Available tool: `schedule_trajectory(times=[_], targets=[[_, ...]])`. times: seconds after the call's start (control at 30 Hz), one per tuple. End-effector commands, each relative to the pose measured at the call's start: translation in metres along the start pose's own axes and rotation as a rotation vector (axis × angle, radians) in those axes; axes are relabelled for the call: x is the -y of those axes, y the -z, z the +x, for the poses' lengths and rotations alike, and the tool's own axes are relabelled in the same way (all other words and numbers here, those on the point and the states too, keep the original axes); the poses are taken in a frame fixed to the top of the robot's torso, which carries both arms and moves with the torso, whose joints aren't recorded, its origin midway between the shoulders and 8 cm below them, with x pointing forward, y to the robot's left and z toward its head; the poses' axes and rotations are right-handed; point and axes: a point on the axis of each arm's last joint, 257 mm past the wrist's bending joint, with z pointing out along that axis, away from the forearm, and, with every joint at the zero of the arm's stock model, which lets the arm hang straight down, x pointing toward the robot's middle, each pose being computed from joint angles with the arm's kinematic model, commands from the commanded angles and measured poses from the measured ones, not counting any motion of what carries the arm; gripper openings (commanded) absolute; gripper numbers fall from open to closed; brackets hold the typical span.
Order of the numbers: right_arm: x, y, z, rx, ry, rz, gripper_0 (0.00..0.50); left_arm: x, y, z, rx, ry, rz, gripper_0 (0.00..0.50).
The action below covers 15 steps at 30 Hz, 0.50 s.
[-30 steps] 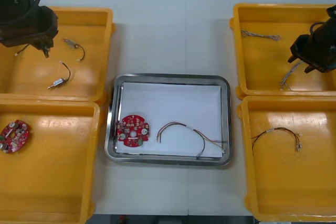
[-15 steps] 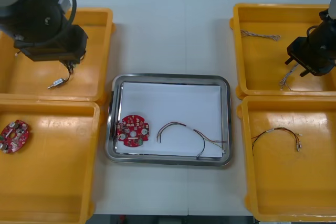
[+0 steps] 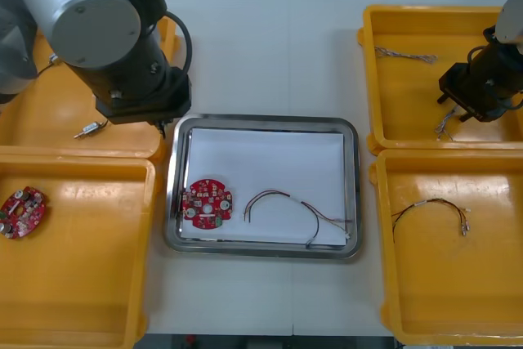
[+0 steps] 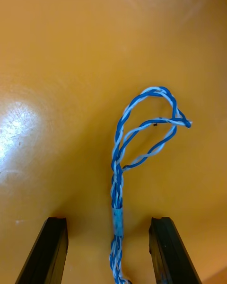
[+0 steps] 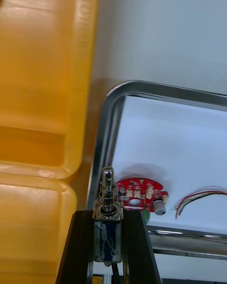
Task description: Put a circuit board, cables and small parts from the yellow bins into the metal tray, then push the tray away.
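A light table (image 3: 261, 46) carries a metal tray (image 3: 265, 121) at its middle. On the left sit the far left yellow bin (image 3: 49, 132) and the near left yellow bin (image 3: 82, 284), edge to edge. The far right yellow bin (image 3: 409, 96) and near right yellow bin (image 3: 441, 284) sit likewise opposite, each pair just beside the tray.

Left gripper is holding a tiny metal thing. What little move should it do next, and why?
Probably slide a little farther over the white inside of the metal tray. The left gripper, shut on a small metal part, hangs by the tray's far left corner, at its rim, so dropping now might miss. The right gripper is open astride a blue and white cable.
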Motion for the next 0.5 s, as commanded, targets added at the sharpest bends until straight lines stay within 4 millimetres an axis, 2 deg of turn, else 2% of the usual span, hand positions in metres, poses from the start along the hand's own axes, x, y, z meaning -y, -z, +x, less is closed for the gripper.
schedule_trajectory(times=[0.03, 0.23, 0.27, 0.3, 0.37, 0.4, 0.5], targets=[[-0.028, 0.007, -0.001, 0.022, 0.017, -0.03, 0.5, 0.053, 0.005, -0.004, 0.06, -0.076, 0.07, 0.0], [-0.027, 0.005, 0.002, 0.019, 0.024, -0.024, 0.5, 0.082, -0.004, 0.009, 0.041, -0.118, 0.104, 0.0], [-0.027, 0.005, 0.002, 0.019, 0.024, -0.024, 0.39, 0.085, -0.006, 0.011, 0.044, -0.13, 0.102, 0.0], [-0.027, 0.005, 0.002, 0.016, 0.024, -0.023, 0.221, 0.087, -0.009, 0.015, 0.043, -0.143, 0.097, 0.0], [-0.026, 0.005, 0.003, 0.012, 0.023, -0.021, 0.061, 0.088, -0.014, 0.018, 0.045, -0.158, 0.083, 0.0], [-0.027, 0.005, 0.004, 0.01, 0.022, -0.021, 0.014, 0.087, -0.019, 0.02, 0.047, -0.168, 0.072, 0.0], [-0.026, 0.005, 0.006, 0.002, 0.025, -0.019, 0.0, 0.084, -0.031, 0.025, 0.052, -0.181, 0.065, 0.0]])
